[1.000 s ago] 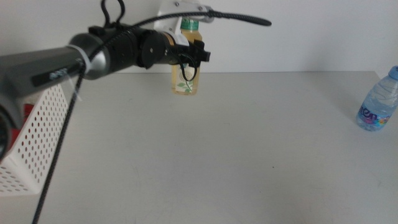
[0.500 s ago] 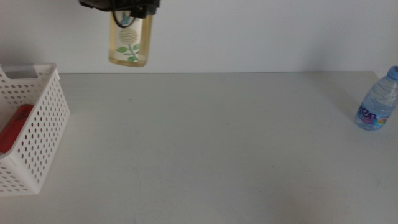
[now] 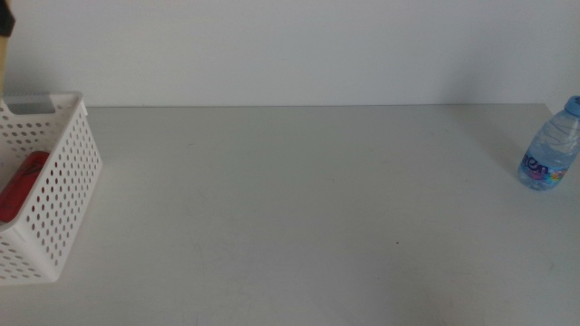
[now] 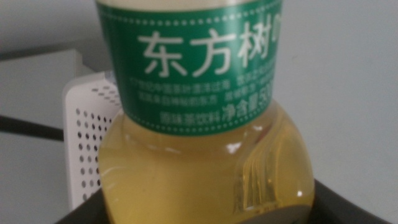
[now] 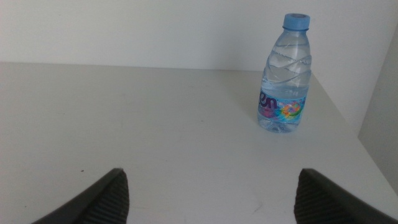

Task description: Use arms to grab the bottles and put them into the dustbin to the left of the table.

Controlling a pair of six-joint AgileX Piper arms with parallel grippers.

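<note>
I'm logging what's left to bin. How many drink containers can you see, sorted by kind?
Tea bottle, held in the left pincer: 1
Water bottle, upright on the table: 1
Red can, inside the dustbin: 1
Total: 3

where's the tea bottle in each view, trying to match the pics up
Middle view: only a pale sliver of the tea bottle shows at the far left edge, above the white dustbin.
Left wrist view: the tea bottle fills the frame, held in the left hand, green label up close.
Right wrist view: not in it; only the water bottle stands there.
Shared landmark: the white dustbin, in the middle and left wrist views.
</note>
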